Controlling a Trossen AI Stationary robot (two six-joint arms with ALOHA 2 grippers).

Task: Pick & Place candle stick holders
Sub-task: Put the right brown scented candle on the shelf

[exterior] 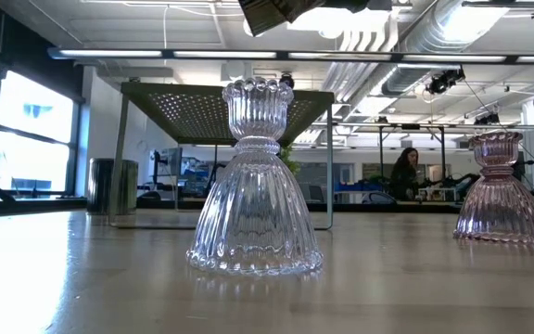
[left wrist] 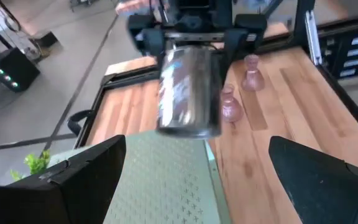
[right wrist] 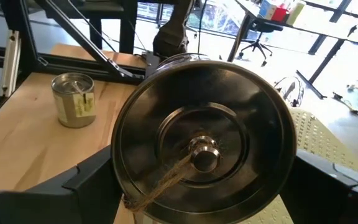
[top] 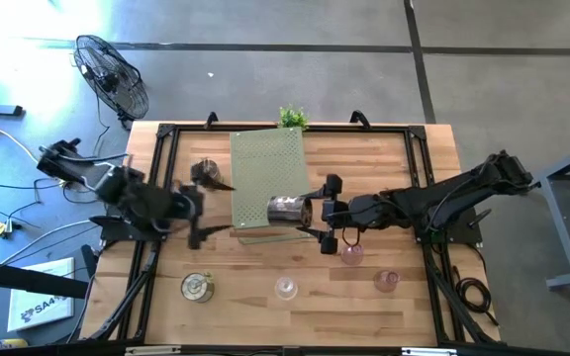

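**Metal holder held over the board**

Right claw [top: 317, 211] grips a metal holder [top: 285, 209] sideways above the perforated board [top: 266, 168]. It looks rigid, smooth, likely slippery: clamp across the wide body. Left claw [top: 209, 211] is moving, wide open, empty. Right wrist view shows the holder's top; low view shows fragile ribbed clear glass holder [exterior: 256, 181] on the bench [exterior: 82, 278].

Mid-worktop crowded, front edge partly open.
Right tool [top: 310, 210] holds a metal holder [top: 285, 209] over the near edge of the green perforated board [top: 268, 178], blocking that middle lane. Left tool [top: 198, 208], jaws wide, is moving just left of the board, with another metal holder [top: 206, 174] near it. Front row: metal holder [top: 197, 287], clear glass holder [top: 285, 288], pink holders [top: 351, 254] and [top: 387, 281], with passable gaps between. Plant [top: 292, 117] stands at the far edge.
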